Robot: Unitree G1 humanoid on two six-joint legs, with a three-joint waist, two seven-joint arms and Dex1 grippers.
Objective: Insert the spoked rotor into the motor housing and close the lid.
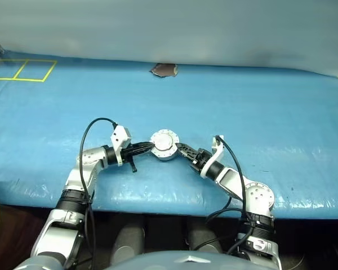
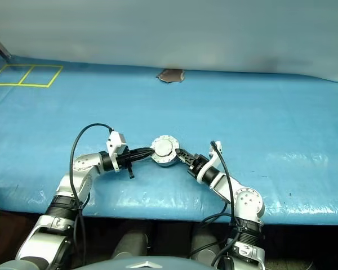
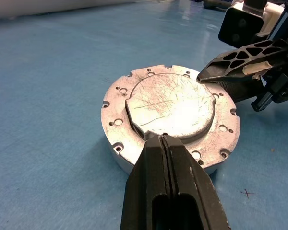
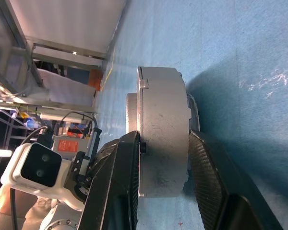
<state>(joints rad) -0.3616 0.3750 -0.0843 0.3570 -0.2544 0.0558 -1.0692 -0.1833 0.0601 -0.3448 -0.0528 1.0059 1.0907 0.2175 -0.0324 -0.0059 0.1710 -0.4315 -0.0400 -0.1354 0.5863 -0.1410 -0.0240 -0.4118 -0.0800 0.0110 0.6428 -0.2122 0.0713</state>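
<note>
**Lid on the housing, pinched between two pincers**

The housing [image 1: 164, 152] sits on the blue table [image 1: 270, 112], near the front edge and midway between the two arms. The lid [image 3: 170, 104] lies flat on top of it, smooth face up, so the stack reads as closed. The rotor is presumably inside, though that cannot be checked from here.

The left gripper [image 3: 162, 140] comes in from the left, fingers pressed together, tips resting at the near edge of the lid's raised centre disc. It holds nothing; it seems to pin or nudge the lid.

The right gripper [image 4: 158, 158] comes in from the right, lying about level. Its two fingers straddle the stack top and bottom: one finger [image 4: 116, 167] lies over the lid's face, the other [image 4: 209, 177] under the housing's base. The upper finger touches the lid; the lower one is just beside the base, and contact there is uncertain. The jaws are part-way closed around the stack, but a firm clamp cannot be confirmed.

The stack's axis points up, and the right gripper's squeeze runs along that axis. So the right arm is the one placed to press the lid home, while the left steadies from the opposite side.
</note>
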